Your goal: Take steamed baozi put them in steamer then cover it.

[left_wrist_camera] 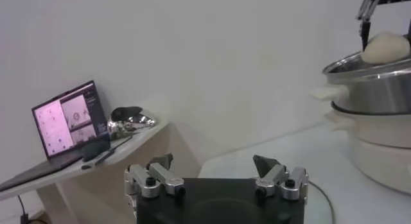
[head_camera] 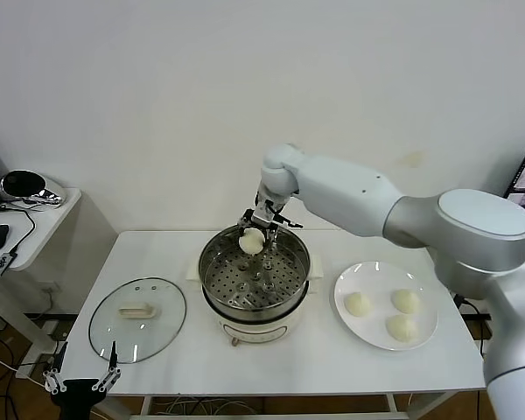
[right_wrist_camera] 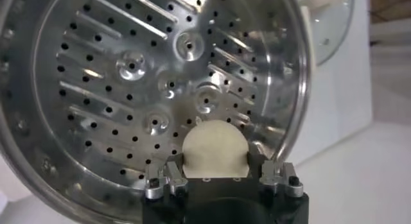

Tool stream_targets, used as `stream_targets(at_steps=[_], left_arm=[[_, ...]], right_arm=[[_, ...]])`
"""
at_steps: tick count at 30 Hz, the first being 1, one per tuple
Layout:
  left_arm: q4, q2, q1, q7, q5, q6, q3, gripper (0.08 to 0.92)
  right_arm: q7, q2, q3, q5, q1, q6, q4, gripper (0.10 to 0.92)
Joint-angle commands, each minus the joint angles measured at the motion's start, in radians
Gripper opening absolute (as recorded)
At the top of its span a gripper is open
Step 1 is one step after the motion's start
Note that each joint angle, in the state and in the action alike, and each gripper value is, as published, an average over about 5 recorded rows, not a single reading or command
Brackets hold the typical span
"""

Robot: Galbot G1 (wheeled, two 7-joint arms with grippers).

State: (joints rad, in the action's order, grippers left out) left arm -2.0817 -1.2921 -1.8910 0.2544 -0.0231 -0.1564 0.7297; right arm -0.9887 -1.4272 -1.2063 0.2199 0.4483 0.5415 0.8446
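The right gripper (head_camera: 255,229) was clamped on one steamed baozi (head_camera: 252,241), held above the far rim of the steamer (head_camera: 255,273), whose perforated tray (right_wrist_camera: 128,71) lay just below it. Three more baozi (head_camera: 405,301) sat on a white plate (head_camera: 346,308) to its right. The left gripper (left_wrist_camera: 216,174) was held level, with jaws wide apart, empty, near the glass cover (head_camera: 137,318)

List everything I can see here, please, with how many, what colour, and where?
steamer: one, shiny steel on cream base, table centre.
held baozi: one, cream-white, in the right gripper over the steamer's far rim.
plated baozi: three, cream-white, on the plate.
plate: one, white, right of the steamer.
cover: one, clear glass, cream handle, left of the steamer.
table: one, white.
side table: one, white, far left.
right gripper: fingers closed on the baozi.
left gripper: open, by the table's front-left edge.
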Motion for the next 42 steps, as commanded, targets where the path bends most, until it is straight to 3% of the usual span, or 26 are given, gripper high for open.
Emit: stream_targets(at_steps=[1,5,11,15,18,26,30,36,42], left_arm=[[0.001,0.000,0.000,0.000,0.001,-0.001,0.001,0.823],[-0.001,-0.001,0.000,0.000,0.000,-0.001,0.001,0.823],[-0.004,-0.005,0.001,0.001,-0.001,-0.001,-0.002,0.823],[-0.005,-0.008,0.000,0.001,-0.003,-0.001,-0.004,0.823],[-0.008,-0.008,-0.001,0.001,-0.002,0.000,-0.001,0.823],[-0.023,0.002,-0.007,0.002,-0.001,0.002,0.011,0.823],[-0.026,0.016,-0.006,0.001,-0.001,0.003,0.013,0.823],[-0.035,0.029,0.005,-0.005,0.000,0.016,0.007,0.823],[-0.035,0.031,0.006,-0.010,-0.004,0.021,0.003,0.823]], right_arm=[[0.010,-0.026,-0.009,0.067,-0.018,0.058,-0.042,0.620],[0.020,-0.035,-0.006,0.069,-0.033,0.065,-0.062,0.644],[0.036,-0.044,0.004,0.069,-0.041,0.079,-0.079,0.774],[0.007,-0.014,-0.003,-0.017,-0.008,0.040,-0.022,0.817],[-0.048,0.056,-0.017,-0.181,0.077,-0.099,0.095,0.822],[-0.120,0.412,-0.092,-0.507,0.313,-0.727,0.521,0.823],[-0.115,0.612,-0.119,-0.511,0.347,-0.855,0.676,0.823],[-0.082,0.845,-0.136,-0.430,0.287,-0.908,0.759,0.823],[-0.055,0.940,-0.101,-0.344,0.133,-0.898,0.780,0.823]])
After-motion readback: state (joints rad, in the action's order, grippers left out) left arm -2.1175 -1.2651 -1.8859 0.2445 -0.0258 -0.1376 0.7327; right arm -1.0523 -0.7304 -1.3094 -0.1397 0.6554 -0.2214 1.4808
